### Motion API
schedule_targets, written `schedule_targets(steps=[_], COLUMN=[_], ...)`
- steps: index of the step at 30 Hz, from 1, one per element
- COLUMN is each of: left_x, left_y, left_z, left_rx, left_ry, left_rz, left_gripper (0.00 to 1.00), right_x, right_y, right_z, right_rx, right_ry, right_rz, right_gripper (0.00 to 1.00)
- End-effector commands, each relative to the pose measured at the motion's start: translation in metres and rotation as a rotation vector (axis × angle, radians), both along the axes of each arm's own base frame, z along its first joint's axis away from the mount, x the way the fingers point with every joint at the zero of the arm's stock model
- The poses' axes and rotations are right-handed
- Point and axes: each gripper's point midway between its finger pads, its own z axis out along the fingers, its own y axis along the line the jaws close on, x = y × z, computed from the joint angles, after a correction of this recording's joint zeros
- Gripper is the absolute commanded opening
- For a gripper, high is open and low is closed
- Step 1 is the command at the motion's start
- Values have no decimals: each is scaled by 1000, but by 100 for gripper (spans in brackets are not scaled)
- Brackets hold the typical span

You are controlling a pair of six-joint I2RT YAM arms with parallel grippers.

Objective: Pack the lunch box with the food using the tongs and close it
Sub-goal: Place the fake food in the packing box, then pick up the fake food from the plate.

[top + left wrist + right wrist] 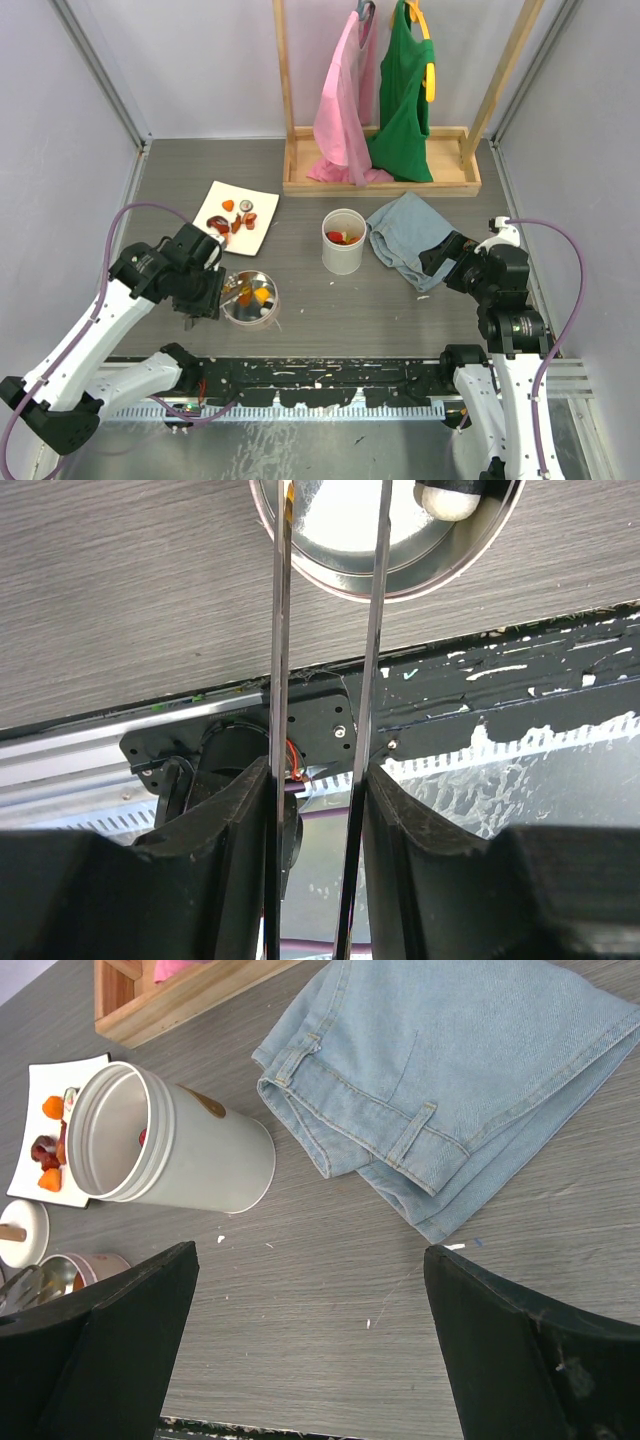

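From above, we see the left gripper (pixel 210 290) just left of the round steel lunch box (pixel 250 300). More food (pixel 232 214) lies on the white plate (pixel 264 213) up-frame, nearer this arm.

At the left wrist, the fingers pinch the tongs (pixel 279 680), whose 2 arms point up-frame into the box.

At the right wrist, the right gripper (pixel 310 1345) is spread wide and holds nothing, near the jeans (pixel 450 1080).

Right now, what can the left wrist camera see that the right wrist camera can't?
Only the left wrist view: the left gripper's fingers, pinching the tongs.

Only the right wrist view: the jeans, the cup, the plate with food on it, and the right gripper, wide open and holding nothing.

Both: the table, the tongs and the tin, though the right wrist view catches only its edge.
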Motion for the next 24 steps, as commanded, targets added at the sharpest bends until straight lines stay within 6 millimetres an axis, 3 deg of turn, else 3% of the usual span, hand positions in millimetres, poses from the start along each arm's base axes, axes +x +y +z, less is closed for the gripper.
schedule_targets(steps=[1,11,24], left_x=[10,21,65], left_y=[-5,-7,-17], left_z=[14,49,63], left_rx=[-42,-98,-53], left_ry=[-79,-202,-298], left_rz=[18,27,20], left_gripper=[39,38,39], right_x=[8,8,7], right_y=[3,3,5], right_z=[16,15,17], right_rx=[-2,-2,1], right_ry=[-72,-71,-78], right_rz=[20,23,30], right_gripper=[100,100,100])
